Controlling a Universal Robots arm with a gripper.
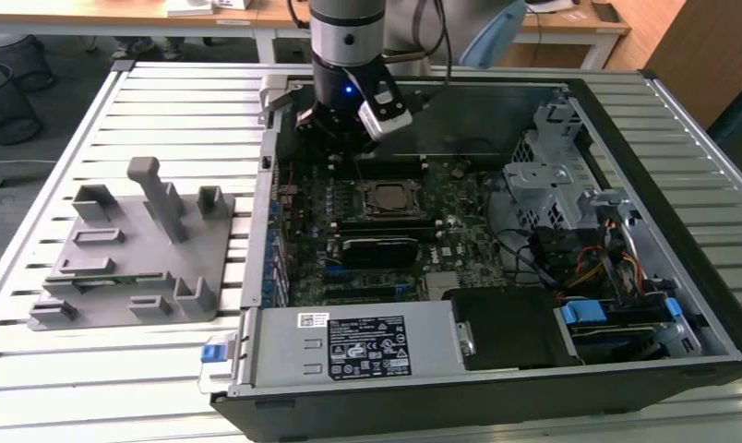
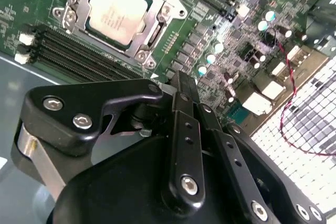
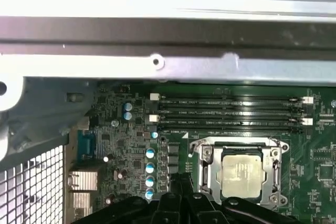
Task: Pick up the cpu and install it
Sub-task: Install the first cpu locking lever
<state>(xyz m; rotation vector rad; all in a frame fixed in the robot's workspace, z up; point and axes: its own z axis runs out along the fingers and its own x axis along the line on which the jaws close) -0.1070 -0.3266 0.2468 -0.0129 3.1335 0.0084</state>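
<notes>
The cpu (image 1: 384,198) lies flat in the motherboard socket, silver top up, with the metal frame around it; it also shows in both wrist views (image 2: 116,10) (image 3: 242,173). My gripper (image 1: 344,155) hangs over the motherboard just beyond the socket, toward the back wall of the computer case. In both wrist views its black fingers (image 2: 182,90) (image 3: 181,182) are pressed together with nothing between them. The gripper is off to one side of the cpu and apart from it.
The open computer case (image 1: 666,305) lies on a slatted metal table. Memory slots (image 3: 231,111) run beside the socket. A drive cage (image 1: 550,175) and cables fill the exterior view's right, the power supply (image 1: 359,346) the front. Grey fixture blocks (image 1: 137,249) stand at the left.
</notes>
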